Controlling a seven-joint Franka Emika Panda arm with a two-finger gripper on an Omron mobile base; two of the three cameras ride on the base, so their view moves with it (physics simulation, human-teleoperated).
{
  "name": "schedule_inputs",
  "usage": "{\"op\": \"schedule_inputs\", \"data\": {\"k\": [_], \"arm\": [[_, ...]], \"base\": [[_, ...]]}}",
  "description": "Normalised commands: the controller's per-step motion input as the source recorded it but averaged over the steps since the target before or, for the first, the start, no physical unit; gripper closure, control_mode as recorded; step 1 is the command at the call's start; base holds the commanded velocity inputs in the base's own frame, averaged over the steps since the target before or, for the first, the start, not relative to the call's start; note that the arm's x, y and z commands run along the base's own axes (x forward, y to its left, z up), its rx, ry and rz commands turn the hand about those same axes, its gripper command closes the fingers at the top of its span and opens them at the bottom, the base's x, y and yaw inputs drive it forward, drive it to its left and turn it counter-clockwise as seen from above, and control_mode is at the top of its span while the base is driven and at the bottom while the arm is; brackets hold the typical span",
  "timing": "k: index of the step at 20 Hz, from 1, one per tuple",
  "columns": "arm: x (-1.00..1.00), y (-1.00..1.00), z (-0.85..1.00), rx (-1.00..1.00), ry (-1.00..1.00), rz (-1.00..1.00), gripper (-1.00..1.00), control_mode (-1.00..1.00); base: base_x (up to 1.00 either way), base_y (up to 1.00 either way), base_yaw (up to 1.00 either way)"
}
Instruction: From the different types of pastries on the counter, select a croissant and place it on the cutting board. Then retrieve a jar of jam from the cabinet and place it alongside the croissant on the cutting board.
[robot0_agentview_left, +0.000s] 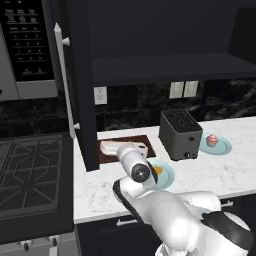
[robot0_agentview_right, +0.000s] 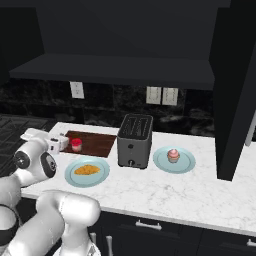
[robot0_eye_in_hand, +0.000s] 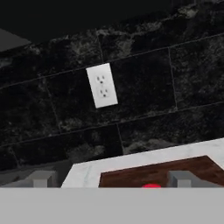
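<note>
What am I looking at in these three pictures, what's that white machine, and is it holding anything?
It is a white robot arm in a rendered kitchen. Two cameras ride behind it, left and right; the third sits on its hand, facing the black wall and an outlet. On the counter lie a cutting board, a toaster, a croissant on a blue plate, and a cupcake on another plate. The gripper stands open beside a red jam jar on the board; it holds nothing.

jar of jam mostly cut off
</note>
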Motion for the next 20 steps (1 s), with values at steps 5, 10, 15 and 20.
{"op": "schedule_inputs", "data": {"k": [5, 10, 15, 20], "arm": [[-1.00, -1.00, 0.20, 0.11, 0.41, 0.00, -1.00, -1.00], [-0.98, -1.00, 0.00, 0.01, 0.68, 0.00, -1.00, -1.00], [-0.46, -0.93, -0.41, -0.35, 0.60, 0.00, -1.00, -1.00], [0.06, -0.37, -0.83, -0.32, 0.06, 0.00, -1.00, -1.00]], "base": [[0.00, 0.00, 0.00], [0.00, 0.00, 0.00], [0.00, 0.00, 0.00], [0.00, 0.00, 0.00]]}}
